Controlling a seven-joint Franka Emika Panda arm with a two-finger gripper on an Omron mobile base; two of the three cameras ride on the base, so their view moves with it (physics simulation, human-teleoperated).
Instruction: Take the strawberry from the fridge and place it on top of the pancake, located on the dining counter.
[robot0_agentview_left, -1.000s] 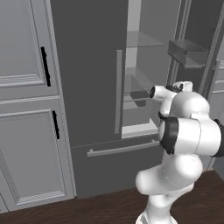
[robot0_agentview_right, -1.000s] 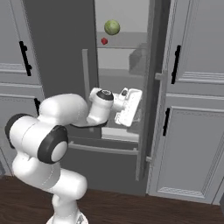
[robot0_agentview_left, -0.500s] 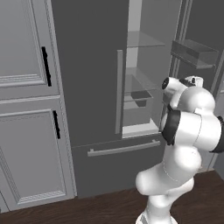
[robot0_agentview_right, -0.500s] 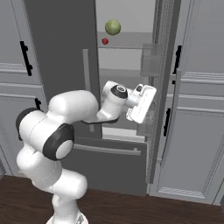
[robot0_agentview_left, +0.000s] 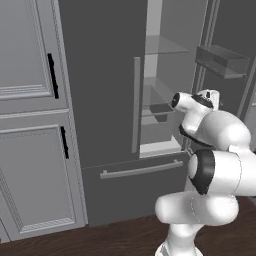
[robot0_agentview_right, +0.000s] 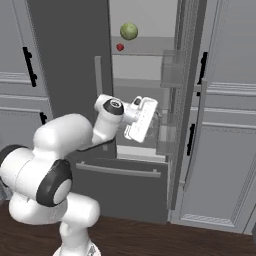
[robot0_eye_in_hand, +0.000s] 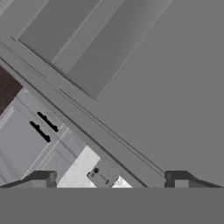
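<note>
On the left stand light grey panelled cabinets (robot0_agentview_left: 30, 150) with black handles. Next to them is the tall dark grey fridge (robot0_agentview_left: 100, 100) with long grey bar handles. Its left door is closed and its right door (robot0_agentview_right: 187, 100) is swung open, so the pale inside and the clear glass shelves (robot0_agentview_left: 165, 47) show. In the right base view, the tiny bright red strawberry (robot0_agentview_right: 120, 47) sits on a high shelf inside the fridge. The round pale green cabbage (robot0_agentview_right: 129, 31) is just beside it, a little higher up and to the right. The white robot arm reaches toward the open fridge, and its gripper (robot0_agentview_right: 150, 120) is in front of the lower shelves, well below the strawberry. The gripper (robot0_eye_in_hand: 109, 179) is spread wide, and its two dark finger tips (robot0_eye_in_hand: 41, 178) hold nothing.
</note>
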